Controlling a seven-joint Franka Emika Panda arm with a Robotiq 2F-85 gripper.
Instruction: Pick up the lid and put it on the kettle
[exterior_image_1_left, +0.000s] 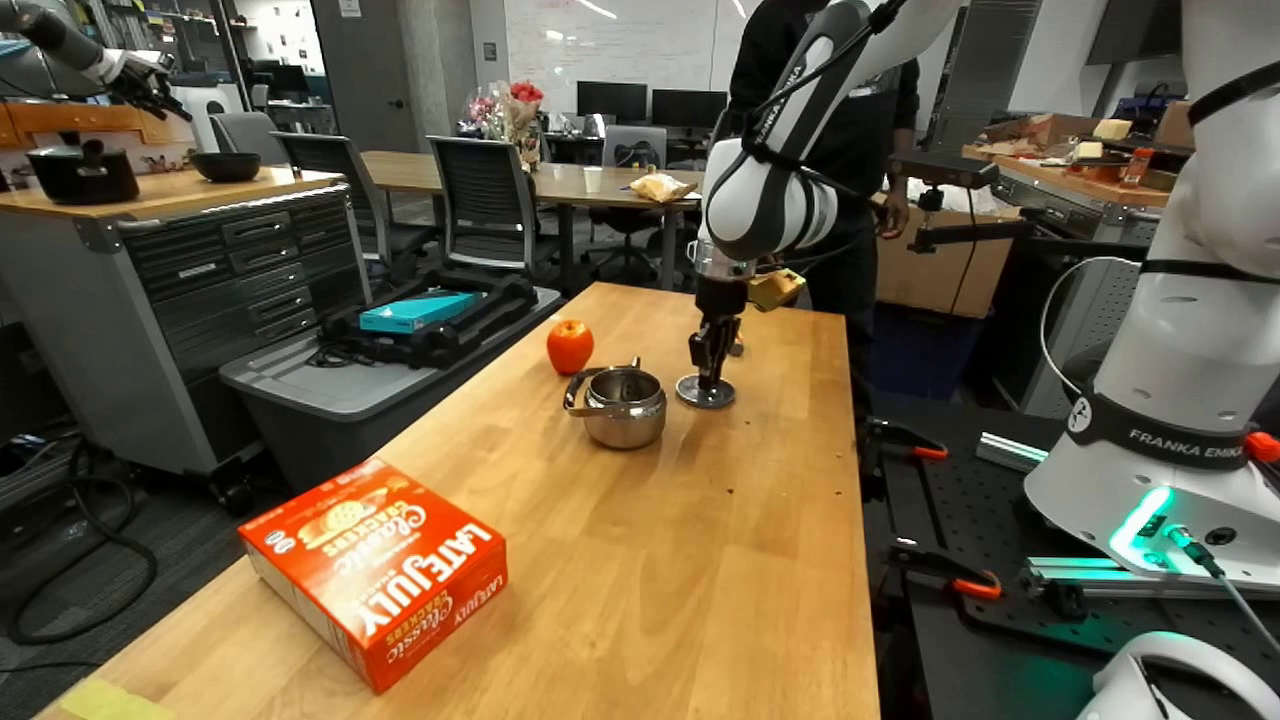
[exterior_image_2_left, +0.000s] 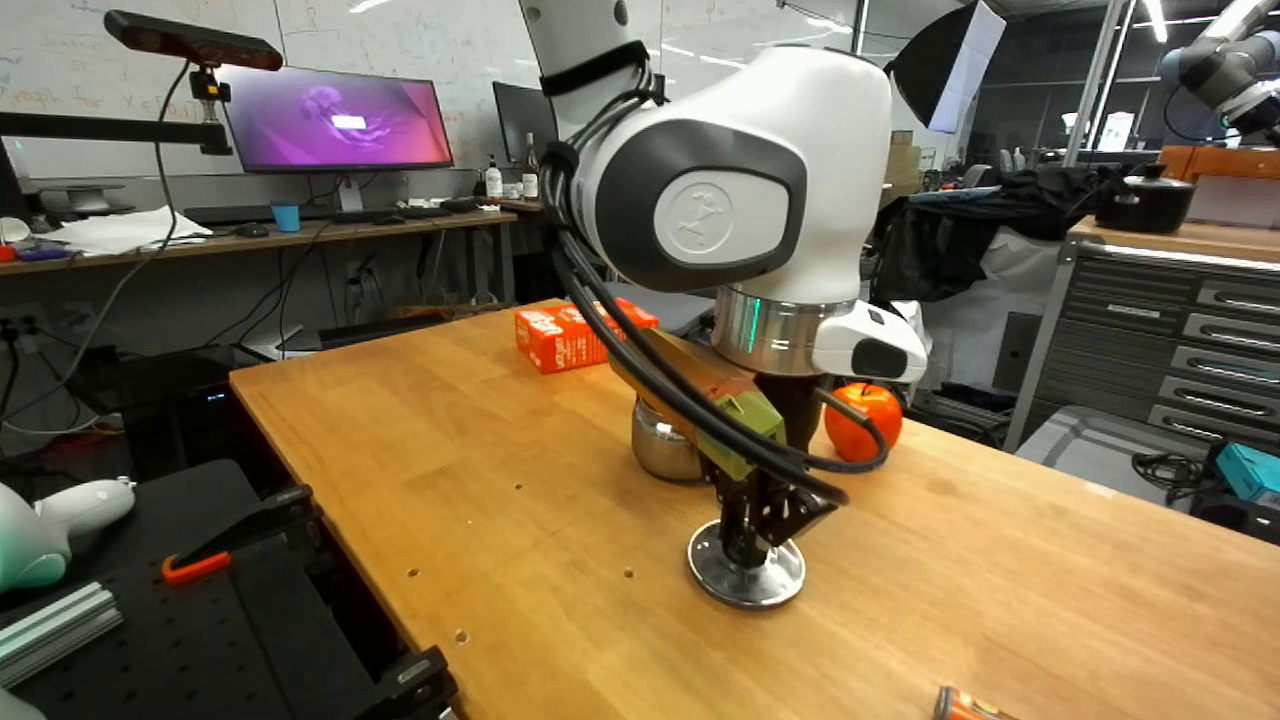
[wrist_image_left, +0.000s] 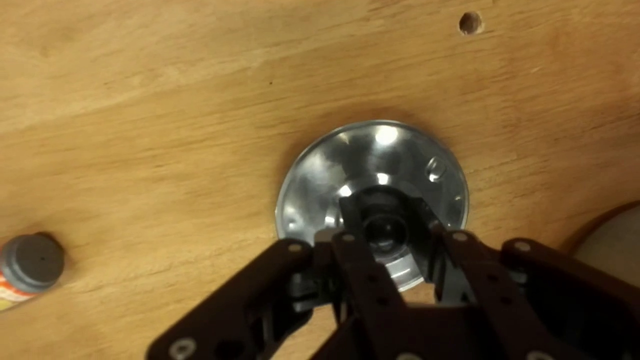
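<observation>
Pointing straight down, the black end effector is apparently pinching the dark knob of the round silver lid, so the grasping step is likely finishing. The next move is calling for a straight lift, then level travel over the open kettle, which is standing upright nearby. The lid is lying level, knob facing up, showing no long axis, and sitting on or barely above the wooden counter.

The lid and kettle are silver (pincer black), the box orange-red.
</observation>
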